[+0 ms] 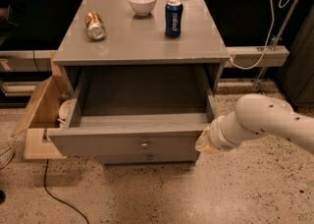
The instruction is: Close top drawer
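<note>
The top drawer (98, 144) of the grey cabinet (142, 46) is pulled far out toward me, and its grey box inside holds nothing that I can see. Its flat front carries a small round metal knob (144, 145) at the centre. My white arm (265, 120) reaches in from the right. The gripper (202, 144) is at the end of its white wrist, right against the right end of the drawer front, and is mostly hidden there.
On the cabinet top stand a white bowl (142, 2) and a blue soda can (173, 17), and a brown can (94, 25) lies on its side. A lower drawer knob (149, 157) shows below. An open cardboard box (41, 115) sits at the left. A black cable (54, 188) lies on the floor.
</note>
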`<state>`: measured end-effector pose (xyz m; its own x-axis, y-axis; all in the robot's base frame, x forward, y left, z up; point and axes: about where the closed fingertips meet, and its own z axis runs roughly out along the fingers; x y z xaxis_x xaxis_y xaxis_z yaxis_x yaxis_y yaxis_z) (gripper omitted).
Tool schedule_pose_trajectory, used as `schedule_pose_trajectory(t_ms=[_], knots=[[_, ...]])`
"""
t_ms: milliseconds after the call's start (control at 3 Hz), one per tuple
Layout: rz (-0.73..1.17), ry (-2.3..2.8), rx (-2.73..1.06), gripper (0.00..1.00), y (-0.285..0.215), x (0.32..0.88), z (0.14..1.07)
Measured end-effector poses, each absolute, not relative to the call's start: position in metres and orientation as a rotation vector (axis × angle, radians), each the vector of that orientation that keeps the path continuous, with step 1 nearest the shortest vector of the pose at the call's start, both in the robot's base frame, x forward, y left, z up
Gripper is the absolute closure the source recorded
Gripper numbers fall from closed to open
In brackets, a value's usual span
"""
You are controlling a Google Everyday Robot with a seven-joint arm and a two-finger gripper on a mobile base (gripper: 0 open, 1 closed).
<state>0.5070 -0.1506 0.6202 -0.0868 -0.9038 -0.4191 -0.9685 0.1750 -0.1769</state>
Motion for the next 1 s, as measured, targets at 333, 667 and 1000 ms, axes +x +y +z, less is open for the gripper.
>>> schedule_pose_trajectory(t_ms=[333,667,1000], knots=[[0.170,1.991,-1.729,1.00,-0.151,0.525,0.624],[0.151,1.930,-1.712,1.00,-0.146,0.554,0.630],[0.151,1.930,-1.712,1.00,-0.146,0.554,0.630]])
